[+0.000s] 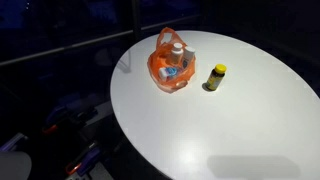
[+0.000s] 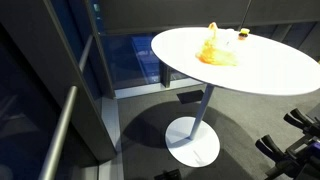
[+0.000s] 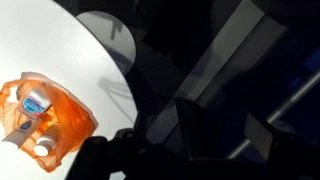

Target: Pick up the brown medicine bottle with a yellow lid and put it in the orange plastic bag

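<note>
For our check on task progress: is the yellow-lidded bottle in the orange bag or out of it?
Out. The bottle stands upright on the table beside the bag, apart from it.

Orange plastic bag seen just left of gripper, laid on white table; white-capped containers held inside. Jaw stance fully open.

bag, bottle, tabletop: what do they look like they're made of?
Orange bag: thin translucent plastic film; crumpled, and the contents show through. Brown bottle: dark body with a yellow lid, plastic or glass; too small to tell. Tabletop: smooth white with a faint sheen, perhaps laminate or paint.
</note>
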Robot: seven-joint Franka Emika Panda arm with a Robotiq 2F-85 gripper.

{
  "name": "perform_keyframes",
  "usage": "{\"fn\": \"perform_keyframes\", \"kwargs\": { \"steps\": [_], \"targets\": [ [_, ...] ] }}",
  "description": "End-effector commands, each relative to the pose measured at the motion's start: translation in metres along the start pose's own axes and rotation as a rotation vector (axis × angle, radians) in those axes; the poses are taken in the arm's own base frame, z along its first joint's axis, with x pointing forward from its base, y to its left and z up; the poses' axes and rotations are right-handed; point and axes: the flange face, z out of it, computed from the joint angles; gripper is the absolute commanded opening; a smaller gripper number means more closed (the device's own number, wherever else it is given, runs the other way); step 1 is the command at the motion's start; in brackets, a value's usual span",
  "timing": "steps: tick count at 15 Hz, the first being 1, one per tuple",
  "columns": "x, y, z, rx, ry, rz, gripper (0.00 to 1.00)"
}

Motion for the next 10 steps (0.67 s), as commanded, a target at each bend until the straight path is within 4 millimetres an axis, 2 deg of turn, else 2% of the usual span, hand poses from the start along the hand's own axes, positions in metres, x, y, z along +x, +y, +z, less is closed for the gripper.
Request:
{"fn": "perform_keyframes", "kwargs": {
  "steps": [1,5,10],
  "targets": [
    [0.0,0.0,-0.001,0.0,0.0,0.0,1.0],
    [0.0,0.0,-0.002,0.0,0.001,0.0,1.0],
    [0.023,0.019,-0.015,-0.086,0.047,0.022,1.0]
  ]
}}
